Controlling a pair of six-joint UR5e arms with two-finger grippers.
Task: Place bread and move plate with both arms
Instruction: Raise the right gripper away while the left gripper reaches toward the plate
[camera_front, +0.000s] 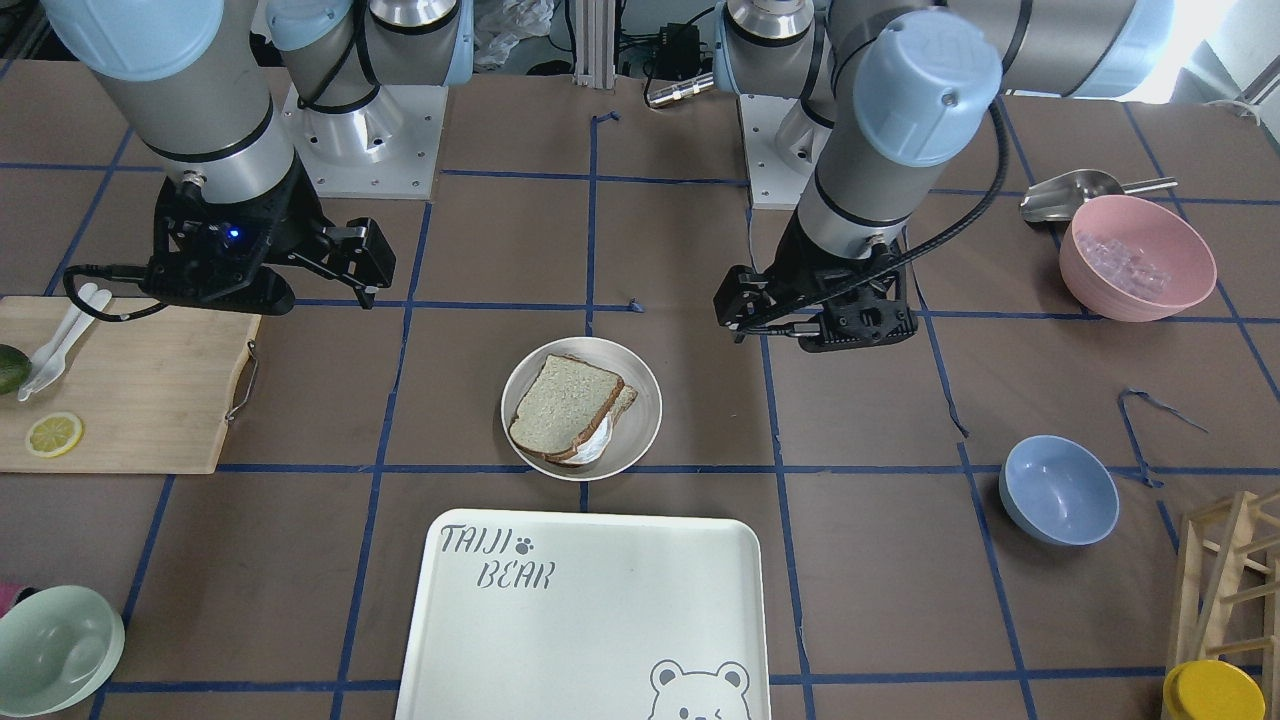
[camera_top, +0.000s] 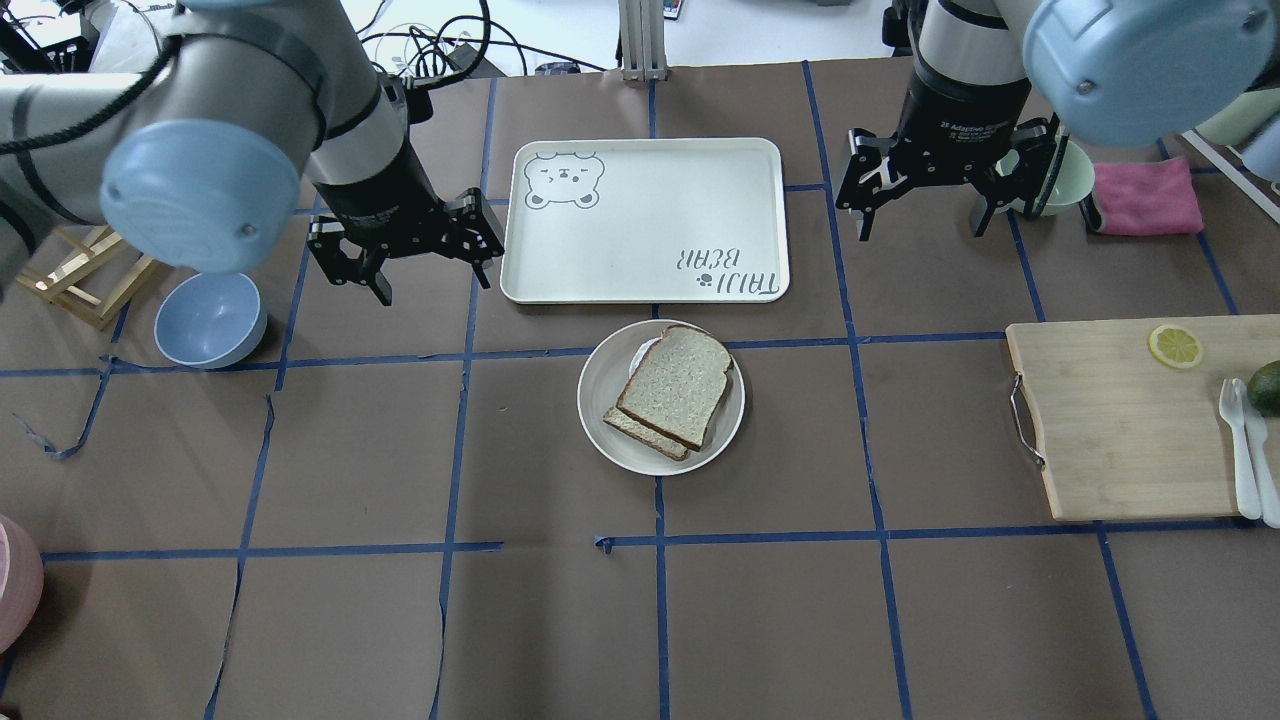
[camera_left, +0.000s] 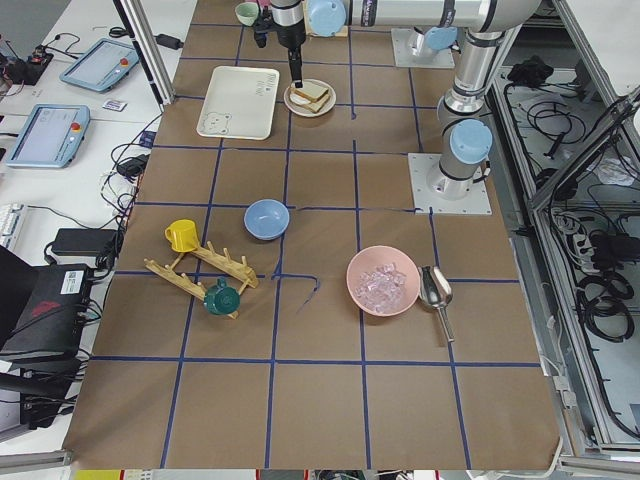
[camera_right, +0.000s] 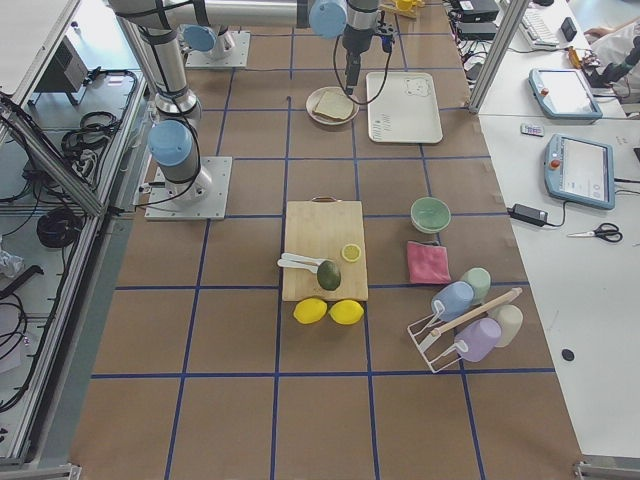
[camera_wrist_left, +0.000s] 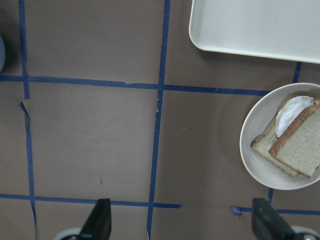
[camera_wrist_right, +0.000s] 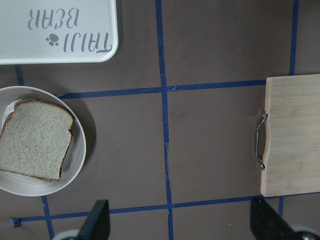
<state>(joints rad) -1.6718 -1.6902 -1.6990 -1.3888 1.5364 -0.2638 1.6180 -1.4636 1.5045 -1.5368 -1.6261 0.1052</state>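
The plate (camera_front: 645, 395) sits mid-table, just on the robot's side of the tray; it also shows in the overhead view (camera_top: 600, 395). The bread (camera_front: 563, 402) lies on top in it (camera_top: 678, 383), over a smaller slice with egg white (camera_wrist_left: 291, 108) peeking out. My left gripper (camera_top: 432, 275) hovers open and empty, to the plate's left; in its wrist view (camera_wrist_left: 182, 225) the plate (camera_wrist_left: 252, 150) is at the right edge. My right gripper (camera_top: 935, 215) hovers open and empty, to the plate's right; its wrist view (camera_wrist_right: 181, 225) shows the bread (camera_wrist_right: 32, 140) at the left.
The "TAIJI BEAR" tray (camera_top: 650, 215) lies just beyond the plate. A wooden cutting board (camera_top: 1110, 420) with a lemon slice and cutlery is on the right. A blue bowl (camera_top: 210, 320) is on the left. A pink bowl (camera_front: 1135, 258) and a green bowl (camera_front: 50, 650) stand further off.
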